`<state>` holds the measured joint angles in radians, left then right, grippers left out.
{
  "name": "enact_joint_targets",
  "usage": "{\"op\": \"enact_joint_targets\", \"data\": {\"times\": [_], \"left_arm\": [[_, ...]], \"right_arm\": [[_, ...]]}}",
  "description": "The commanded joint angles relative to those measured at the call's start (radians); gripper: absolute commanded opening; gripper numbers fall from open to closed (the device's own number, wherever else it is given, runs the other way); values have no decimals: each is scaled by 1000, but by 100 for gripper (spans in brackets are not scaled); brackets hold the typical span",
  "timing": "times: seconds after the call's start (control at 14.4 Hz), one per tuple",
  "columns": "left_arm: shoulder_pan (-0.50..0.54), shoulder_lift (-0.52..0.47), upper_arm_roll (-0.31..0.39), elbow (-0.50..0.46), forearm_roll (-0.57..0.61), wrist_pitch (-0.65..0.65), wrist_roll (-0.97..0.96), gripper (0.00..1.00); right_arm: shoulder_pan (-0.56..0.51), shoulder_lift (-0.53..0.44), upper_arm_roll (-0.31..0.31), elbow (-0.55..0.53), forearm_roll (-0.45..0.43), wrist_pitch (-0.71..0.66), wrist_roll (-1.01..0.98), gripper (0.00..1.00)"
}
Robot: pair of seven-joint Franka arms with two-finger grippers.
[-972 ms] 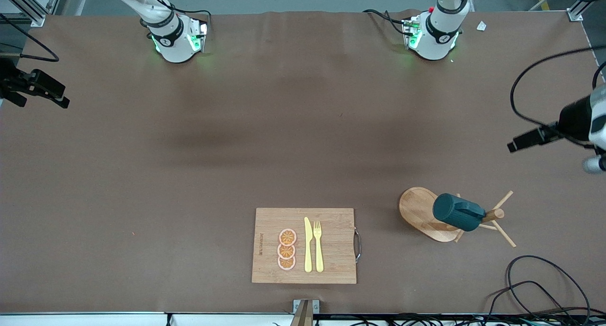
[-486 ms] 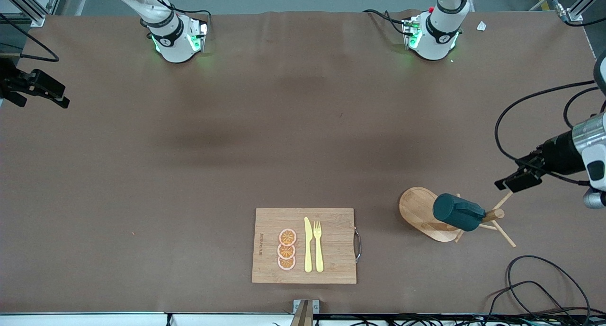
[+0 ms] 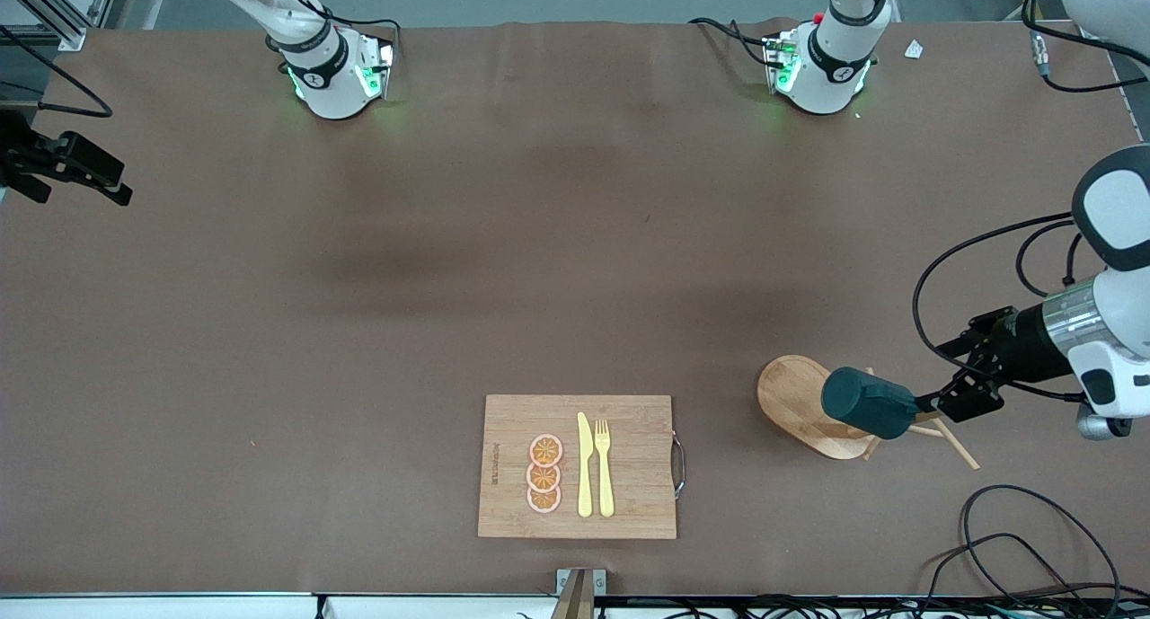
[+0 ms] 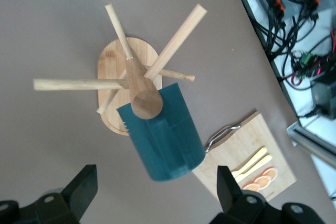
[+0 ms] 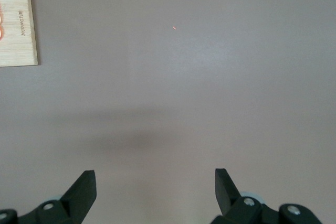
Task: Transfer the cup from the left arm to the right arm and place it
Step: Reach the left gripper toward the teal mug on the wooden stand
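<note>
Left gripper point(image 3: 952, 390), fingers wide apart, hovers beside the cup point(image 3: 870, 403) hung on the wooden rack point(image 3: 800, 408).

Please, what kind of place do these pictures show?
Probably a robotics lab bench, dressed with kitchen things: two Franka arm bases on a brown table, loose cables at its edge, a cup hung on a wooden mug tree, and a cutting board.

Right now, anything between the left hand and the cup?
Nothing separate. The left hand is open, over the wooden mug tree. The cup hangs sideways on a side peg of the tree, whose knob and side pegs stand between the fingers and the cup. The right hand waits, open.
</note>
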<state>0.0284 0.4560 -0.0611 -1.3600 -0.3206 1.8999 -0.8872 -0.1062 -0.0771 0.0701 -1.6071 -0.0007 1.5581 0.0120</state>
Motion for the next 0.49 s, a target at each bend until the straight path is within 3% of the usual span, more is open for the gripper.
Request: {"op": "enact_joint_targets", "data": {"times": [0.0,0.42], "left_arm": [[-2,35,-8,24,-26,14,-71,100],[-15,79,-9,27,-37,41,-111,100]], "right_arm": [[-9,-7,7,0,8,-4,-7,100],[-9,-7,7,0,8,-4,-7,100]]}}
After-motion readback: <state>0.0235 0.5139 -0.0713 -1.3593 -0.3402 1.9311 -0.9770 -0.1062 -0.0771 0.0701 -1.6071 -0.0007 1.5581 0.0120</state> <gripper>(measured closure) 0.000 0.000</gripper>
